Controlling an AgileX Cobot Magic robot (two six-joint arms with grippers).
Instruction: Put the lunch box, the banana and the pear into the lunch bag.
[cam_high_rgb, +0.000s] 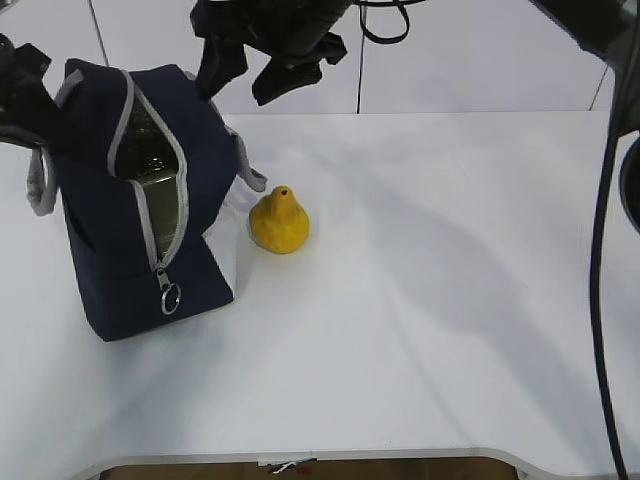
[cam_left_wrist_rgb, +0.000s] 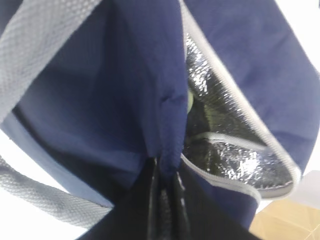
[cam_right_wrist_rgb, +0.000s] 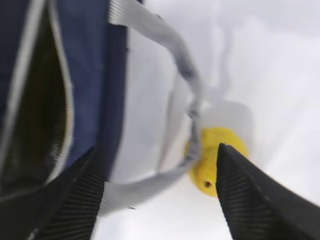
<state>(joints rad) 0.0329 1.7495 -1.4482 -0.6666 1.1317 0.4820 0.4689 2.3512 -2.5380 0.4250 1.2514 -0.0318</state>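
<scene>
A fold of navy fabric at the top of the lunch bag (cam_high_rgb: 120, 200) is pinched between the closed fingers of the left gripper (cam_left_wrist_rgb: 165, 200), at the bag's far left edge. The bag (cam_left_wrist_rgb: 100, 100) is seen standing upright on the white table (cam_high_rgb: 430, 300), its grey zipper undone and its mouth gaping, with silver lining (cam_left_wrist_rgb: 235, 165) exposed inside. A ring pull (cam_high_rgb: 170, 296) hangs at the bag's lower front. What lies inside cannot be made out. Just right of the bag, close to its grey strap handle (cam_right_wrist_rgb: 175, 55), the pear (cam_high_rgb: 279, 221) is set upright on the table. Above and right of the bag's mouth, the right gripper (cam_right_wrist_rgb: 160, 195) is held with its fingers spread wide and nothing between them.
</scene>
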